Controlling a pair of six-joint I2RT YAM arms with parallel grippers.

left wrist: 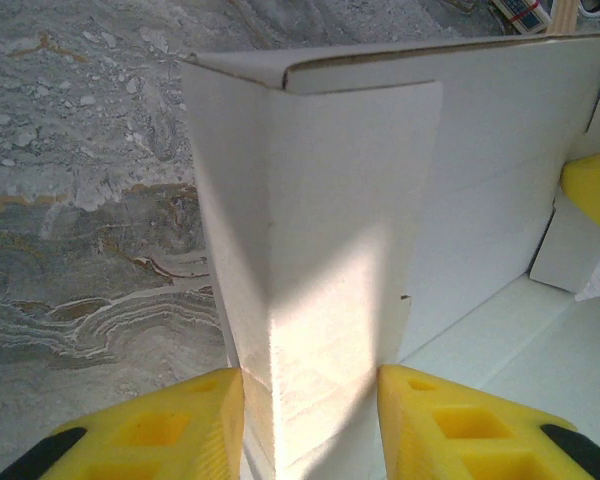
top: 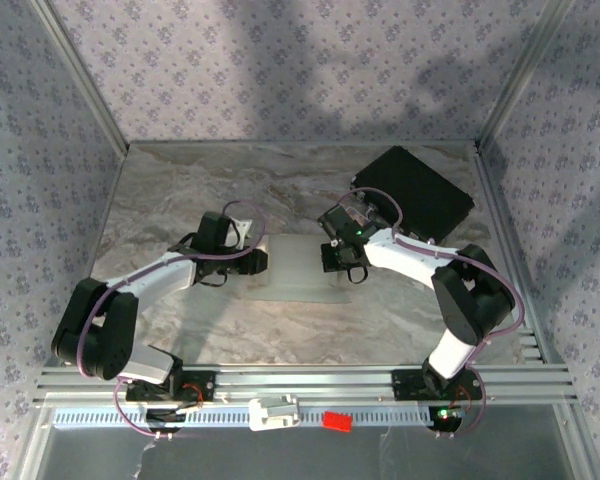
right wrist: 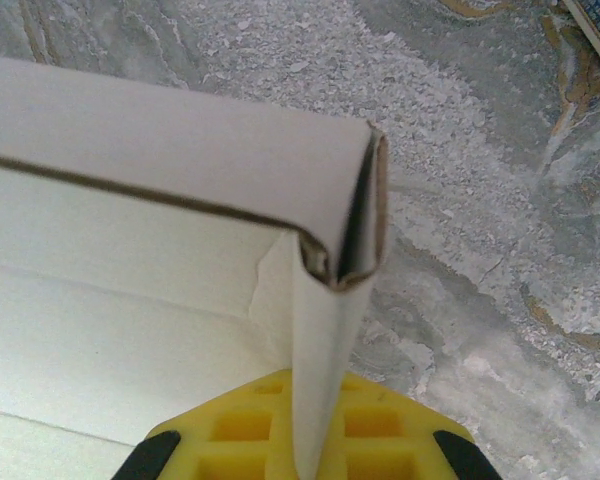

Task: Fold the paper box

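The right jaws pinch a thin upright flap of the box (right wrist: 180, 150), pressed together on it. The left jaws flank an upright corner wall of the box, fingers (left wrist: 160, 430) against either side; I cannot tell whether they squeeze it. The box lies mid-table (top: 180, 190) between both arms. Farther right sits a black case (top: 425, 190).

Top view evenly lit from above, soft grey shadows across the back wall (top: 280, 60), left wrist view with a bright overexposed patch on the paper box (left wrist: 330, 310), left claw fingers (left wrist: 460, 430) blurred close up, right wrist view dimmer, bench (right wrist: 500, 200) grainy.
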